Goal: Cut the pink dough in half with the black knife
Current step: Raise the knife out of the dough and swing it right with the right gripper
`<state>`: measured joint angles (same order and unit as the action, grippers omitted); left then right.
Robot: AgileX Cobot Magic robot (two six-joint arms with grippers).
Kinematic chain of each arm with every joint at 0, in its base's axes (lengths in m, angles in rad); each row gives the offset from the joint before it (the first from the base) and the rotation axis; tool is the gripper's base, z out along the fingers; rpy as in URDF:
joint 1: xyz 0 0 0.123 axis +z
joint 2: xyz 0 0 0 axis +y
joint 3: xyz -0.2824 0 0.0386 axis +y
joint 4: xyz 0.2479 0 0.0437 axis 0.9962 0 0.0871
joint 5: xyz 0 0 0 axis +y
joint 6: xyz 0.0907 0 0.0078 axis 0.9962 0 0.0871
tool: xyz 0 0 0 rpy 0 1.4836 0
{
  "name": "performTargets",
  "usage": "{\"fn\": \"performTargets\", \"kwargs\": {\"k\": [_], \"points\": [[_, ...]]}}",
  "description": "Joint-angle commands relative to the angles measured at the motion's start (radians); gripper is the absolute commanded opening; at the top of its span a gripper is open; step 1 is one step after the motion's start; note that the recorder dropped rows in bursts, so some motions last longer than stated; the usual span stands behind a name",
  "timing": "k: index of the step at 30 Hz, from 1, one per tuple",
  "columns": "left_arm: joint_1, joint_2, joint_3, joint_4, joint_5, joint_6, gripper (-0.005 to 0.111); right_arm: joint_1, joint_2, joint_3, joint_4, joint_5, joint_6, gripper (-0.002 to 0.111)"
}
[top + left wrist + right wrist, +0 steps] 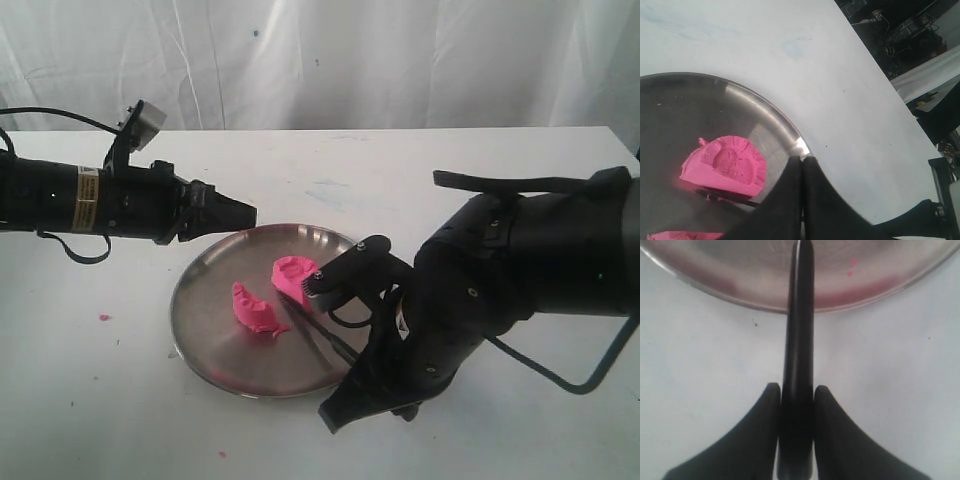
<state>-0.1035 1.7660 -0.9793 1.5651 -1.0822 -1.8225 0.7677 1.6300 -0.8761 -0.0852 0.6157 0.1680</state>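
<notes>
A white table [400, 170] stands before a white, creased cloth [350, 60] that fills the far side of the scene. A round steel plate [205, 275] sits near the middle of the table, a little to the left. The pink dough [292, 272] lies on the plate in two uneven chunks that sit apart. One chunk is toward the far right of the plate's middle and has a dented, ridged top and a flat cut face. The other chunk [255, 312] lies nearer and to the left, tipped on its side. The black knife [318, 335] slants across the plate's near right part. Its blade reaches in between the two chunks, just beside the cut face of the right one, and its handle runs out over the near right rim. The right gripper [797, 390] is beyond that rim, over the bare table, with its jaws clamped on the handle from both sides. The bulky right arm reaches in from the right. The left gripper [248, 213] comes in level from the left and hangs above the plate's far left rim. Its jaws are pressed together, well apart from the dough. A few pink crumbs [104, 317] lie on the table to the left of the plate, and faint pink smears show on the plate's near edge.
</notes>
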Motion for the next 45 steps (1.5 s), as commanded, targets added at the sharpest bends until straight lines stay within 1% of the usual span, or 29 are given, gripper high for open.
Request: {"fn": "performTargets", "kwargs": {"k": [1,7,12,21,27,33,38,40,42,45], "points": [[0.003,-0.013,0.005,-0.003,-0.008,-0.002,0.0,0.0,-0.032,-0.009,0.068,-0.018,-0.077,0.0],[0.003,-0.013,0.005,-0.011,-0.008,-0.002,0.0,0.0,-0.042,-0.009,0.153,-0.016,-0.139,0.0],[0.003,-0.013,0.005,-0.011,-0.01,-0.006,0.0,0.0,-0.042,-0.009,0.268,-0.012,-0.229,0.0],[0.003,-0.013,0.005,-0.011,-0.024,-0.006,0.0,0.0,-0.043,-0.009,0.25,-0.025,-0.211,0.0],[0.003,-0.013,0.005,-0.011,-0.024,-0.006,0.0,0.0,-0.086,-0.009,0.085,-0.017,-0.056,0.0],[0.003,-0.013,0.005,-0.017,-0.024,-0.006,0.0,0.0,-0.17,-0.009,0.007,0.048,-0.008,0.0],[0.003,-0.013,0.005,-0.017,-0.027,-0.006,0.0,-0.002,-0.206,-0.007,-0.191,0.125,0.184,0.0],[0.003,-0.013,0.005,-0.017,-0.037,-0.006,0.0,-0.002,-0.216,0.006,-0.233,0.132,0.275,0.0],[0.003,-0.013,0.005,-0.02,-0.05,-0.006,0.0,-0.002,-0.236,0.036,-0.245,0.068,0.382,0.0],[0.003,-0.013,0.005,-0.025,-0.06,-0.006,0.0,-0.002,-0.295,0.11,-0.245,-0.13,0.575,0.0]]}}
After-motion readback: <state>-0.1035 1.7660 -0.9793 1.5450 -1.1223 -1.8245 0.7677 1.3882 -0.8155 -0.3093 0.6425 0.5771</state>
